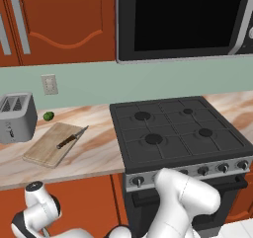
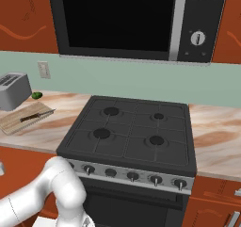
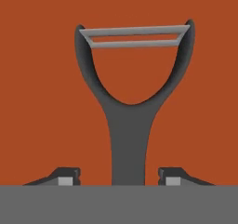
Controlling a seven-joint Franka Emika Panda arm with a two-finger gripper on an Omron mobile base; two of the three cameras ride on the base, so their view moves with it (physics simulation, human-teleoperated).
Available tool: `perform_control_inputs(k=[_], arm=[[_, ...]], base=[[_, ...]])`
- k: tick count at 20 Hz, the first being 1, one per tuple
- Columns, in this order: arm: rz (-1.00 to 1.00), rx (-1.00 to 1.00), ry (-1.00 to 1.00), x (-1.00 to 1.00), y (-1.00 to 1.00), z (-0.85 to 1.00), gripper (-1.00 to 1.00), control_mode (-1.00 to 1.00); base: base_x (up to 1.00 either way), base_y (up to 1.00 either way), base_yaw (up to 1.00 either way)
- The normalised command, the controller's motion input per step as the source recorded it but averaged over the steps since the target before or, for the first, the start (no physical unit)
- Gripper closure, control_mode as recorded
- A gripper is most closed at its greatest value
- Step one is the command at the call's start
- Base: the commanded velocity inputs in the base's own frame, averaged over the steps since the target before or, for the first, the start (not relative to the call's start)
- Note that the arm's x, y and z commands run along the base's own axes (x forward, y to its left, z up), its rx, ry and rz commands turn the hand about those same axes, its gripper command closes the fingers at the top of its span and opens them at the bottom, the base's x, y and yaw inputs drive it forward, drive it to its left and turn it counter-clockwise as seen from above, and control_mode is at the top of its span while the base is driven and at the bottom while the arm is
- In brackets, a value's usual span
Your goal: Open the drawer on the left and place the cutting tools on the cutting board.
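Hand (image 3: 119,179) fingers spread beside the peeler (image 3: 130,102), its handle end cut off.

The cutting board (image 1: 52,144), a tan wooden rectangle with rounded corners, lies flat on the counter just beside the toaster (image 1: 17,116). A dark-handled knife (image 1: 71,138) rests across the board's far corner. A dark-grey Y-shaped peeler (image 3: 130,111) lies flat on red-brown wood.
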Motion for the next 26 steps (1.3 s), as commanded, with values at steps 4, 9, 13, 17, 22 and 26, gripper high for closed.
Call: perform_control_inputs(k=[4,9,13,17,22,26], arm=[[0.00,0.00,-0.06,0.00,0.00,0.00,1.00,-1.00],[0.00,0.00,-0.23,0.00,0.00,0.04,1.00,-1.00],[-0.04,0.03,-0.39,0.00,0.00,0.67,1.00,-1.00],[-0.10,0.08,-0.39,0.00,0.00,1.00,1.00,-1.00],[-0.15,0.12,-0.27,0.21,0.00,1.00,1.00,-1.00],[-0.16,0.11,-0.18,0.63,0.00,1.00,1.00,-1.00]], base=[[0.00,0.00,0.00],[0.00,0.00,0.00],[0.00,0.00,0.00],[0.00,0.00,0.00],[0.00,0.00,0.00],[0.00,0.00,0.00]])
